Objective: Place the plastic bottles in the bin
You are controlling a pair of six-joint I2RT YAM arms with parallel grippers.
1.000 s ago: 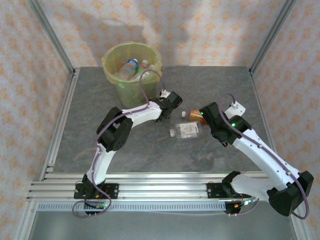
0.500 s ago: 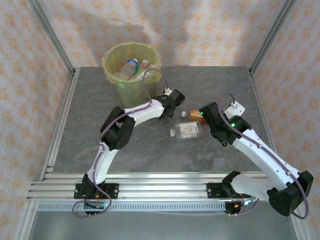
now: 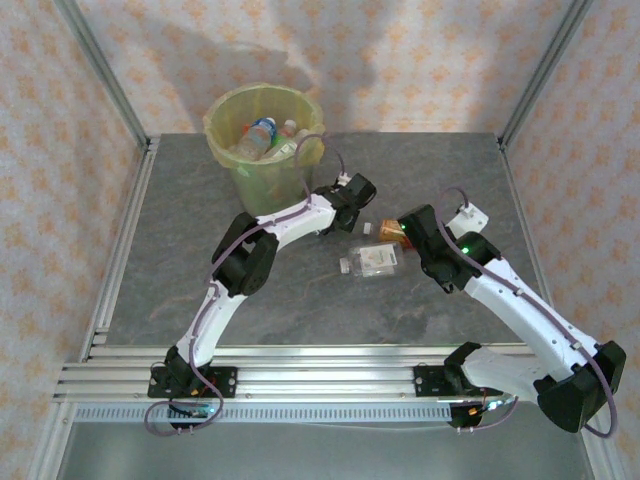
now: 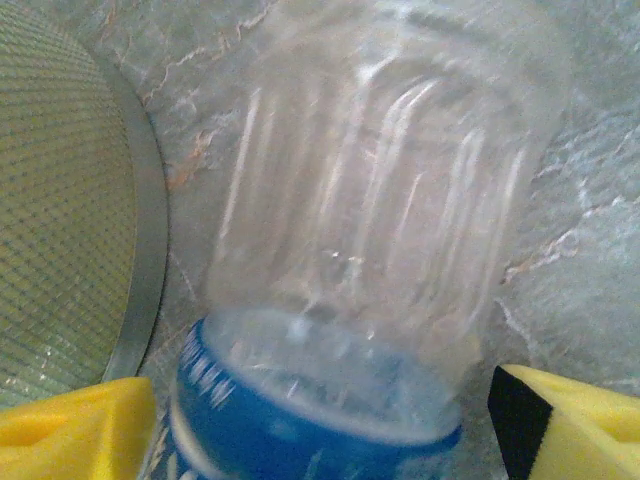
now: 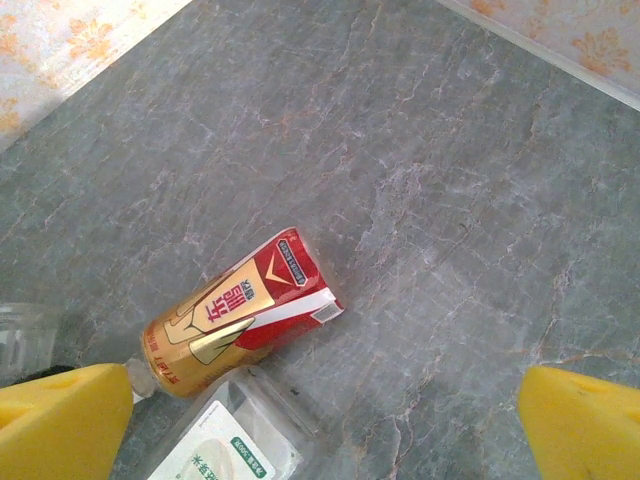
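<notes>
Left pincer point(image 4: 320, 430) first: its yellow pads point(image 4: 75, 430) stand apart, one on each side of a clear ribbed plastic bottle with a blue label point(image 4: 380, 240). A sliver of gap shows at both sides, so there's no squeeze on it. That bottle lies on the grey marbled worktop point(image 4: 590, 250), blurred at this range, with the blue band nearest the pads. Close on its left sits the round pale bin lined with a yellow-green plastic bag point(image 4: 60, 200). From above, that bin stands at the far left of the worktop, and a small heap of bottles point(image 3: 262, 135) lies inside it. Over to the right pincer point(image 5: 320, 430): jaws spread wide, nothing between them, hanging above the worktop. Out ahead of it a red-and-gold labelled bottle point(image 5: 235, 310) lies on its side, and just beside that, nearer the left-hand pad, lies a clear bottle with a white label point(image 5: 228, 445). From above, those two lie close together mid-worktop between the two arms. The red-and-gold one is farther back, right at the right pincer's tip, and the white-labelled one is nearer the arm bases.
</notes>
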